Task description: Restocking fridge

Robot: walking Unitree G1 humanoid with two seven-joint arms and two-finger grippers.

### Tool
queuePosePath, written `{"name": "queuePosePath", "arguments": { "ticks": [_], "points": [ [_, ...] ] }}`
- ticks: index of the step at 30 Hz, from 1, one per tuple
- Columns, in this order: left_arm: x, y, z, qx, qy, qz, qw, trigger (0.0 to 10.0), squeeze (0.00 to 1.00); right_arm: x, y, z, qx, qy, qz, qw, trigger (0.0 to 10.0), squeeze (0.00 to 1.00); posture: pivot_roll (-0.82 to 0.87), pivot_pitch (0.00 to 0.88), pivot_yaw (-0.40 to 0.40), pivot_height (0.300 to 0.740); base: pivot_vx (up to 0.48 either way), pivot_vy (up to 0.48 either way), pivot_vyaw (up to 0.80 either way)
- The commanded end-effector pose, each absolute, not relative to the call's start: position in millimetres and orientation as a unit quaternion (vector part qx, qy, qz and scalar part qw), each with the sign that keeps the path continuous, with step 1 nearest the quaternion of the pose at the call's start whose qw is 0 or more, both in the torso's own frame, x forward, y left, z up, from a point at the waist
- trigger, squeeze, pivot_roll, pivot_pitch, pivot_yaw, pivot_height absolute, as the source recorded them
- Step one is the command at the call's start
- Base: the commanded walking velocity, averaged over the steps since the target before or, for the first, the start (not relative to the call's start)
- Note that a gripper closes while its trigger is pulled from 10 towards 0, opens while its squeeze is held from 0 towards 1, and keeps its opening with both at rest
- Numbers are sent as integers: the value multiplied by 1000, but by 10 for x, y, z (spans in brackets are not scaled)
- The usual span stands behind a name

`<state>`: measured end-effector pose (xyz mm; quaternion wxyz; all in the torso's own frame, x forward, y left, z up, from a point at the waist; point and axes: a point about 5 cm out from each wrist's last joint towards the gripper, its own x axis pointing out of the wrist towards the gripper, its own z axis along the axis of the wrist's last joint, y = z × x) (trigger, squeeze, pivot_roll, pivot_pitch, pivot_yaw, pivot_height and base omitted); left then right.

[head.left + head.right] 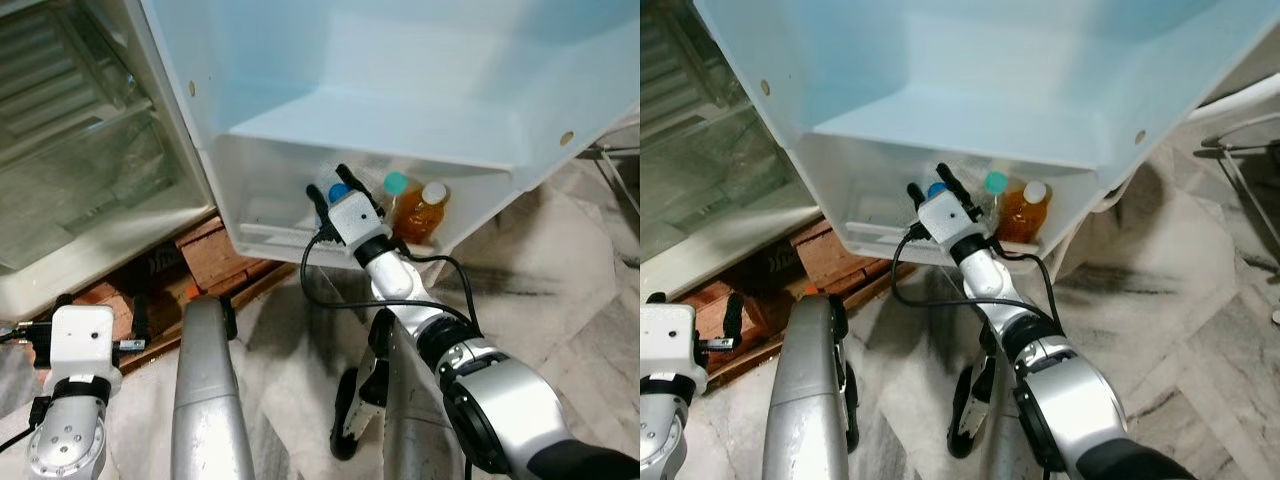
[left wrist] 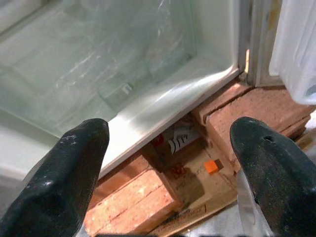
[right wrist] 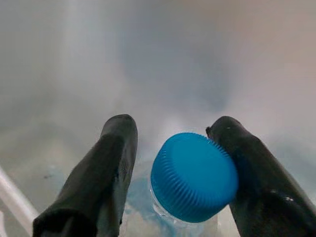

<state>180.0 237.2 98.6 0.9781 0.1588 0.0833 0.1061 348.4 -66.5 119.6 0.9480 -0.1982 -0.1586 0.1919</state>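
The fridge door's bottom shelf (image 1: 268,214) holds a clear bottle with a blue cap (image 1: 339,191), a teal-capped bottle (image 1: 397,183) and a white-capped bottle of amber drink (image 1: 430,205) in a row. My right gripper (image 1: 328,180) reaches into that shelf over the blue-capped bottle. In the right wrist view its fingers (image 3: 116,163) straddle the blue cap (image 3: 193,175): one finger touches it and a gap shows beside the other, so the gripper is open. My left gripper (image 2: 168,143) hangs low on the left, wide open, pointing at the fridge's base.
The fridge body with its glass drawer (image 1: 80,180) stands open at the left, resting on red bricks (image 1: 215,255) and cardboard (image 2: 197,187). A black cable (image 1: 320,290) loops beside my right arm. Marble floor (image 1: 540,290) lies below, and a metal rack (image 1: 620,165) stands at the far right.
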Motion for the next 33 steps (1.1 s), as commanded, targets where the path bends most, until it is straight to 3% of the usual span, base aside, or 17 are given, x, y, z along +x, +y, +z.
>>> {"name": "queuePosePath", "arguments": {
  "ticks": [1,23,30,33],
  "points": [
    [1761,2430,908,166,105,114,974,10000,0,3476,-779,1075,-196,-123,176,957,10000,1000,365,290,-80,514,0,0,0],
    [2218,2465,898,177,72,114,975,10000,0,3548,-777,1570,-82,-234,194,949,10000,1000,280,135,-69,514,0,0,0],
    [2354,2431,902,171,55,105,978,10000,0,3337,-800,1362,-26,-219,219,950,10000,1000,237,67,-63,514,0,0,0],
    [2382,2414,854,160,58,112,979,10000,0,3175,-911,1077,-8,-150,189,970,10000,1000,220,24,-68,514,0,0,0]
  ]
}}
